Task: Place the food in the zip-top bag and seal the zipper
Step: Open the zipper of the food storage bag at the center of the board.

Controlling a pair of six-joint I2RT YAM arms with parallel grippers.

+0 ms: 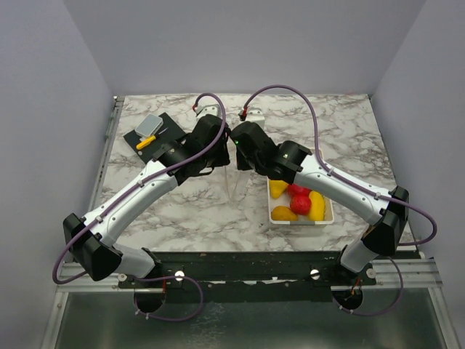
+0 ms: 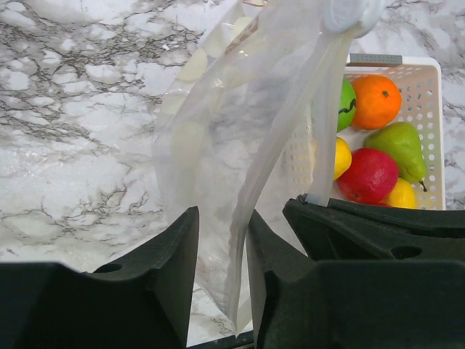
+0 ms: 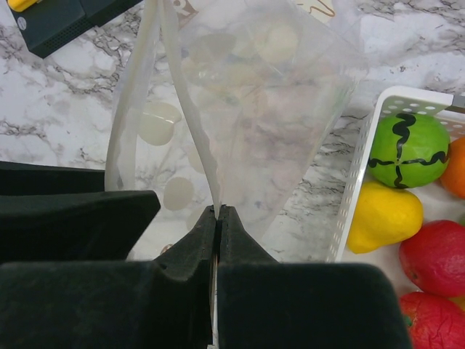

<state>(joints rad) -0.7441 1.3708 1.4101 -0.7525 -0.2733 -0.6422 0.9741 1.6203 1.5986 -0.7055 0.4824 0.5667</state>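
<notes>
The zip-top bag (image 3: 276,109) is held up over the marble table (image 1: 196,214), betw. both arms. One edge is pinched by the right gripper (image 3: 218,211), fingers fully together. The left gripper (image 2: 222,218) is set narrow, w/ bag film in the gap, not clamped. The food (image 2: 370,174) is seen in the white tray (image 2: 430,109), just beside the bag.

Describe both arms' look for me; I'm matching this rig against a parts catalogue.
Both the left arm and right arm have white links with black joints. A purple cable loops off each, ending in a red plug. The left gripper and right gripper have blocky matte-black fingers.
</notes>
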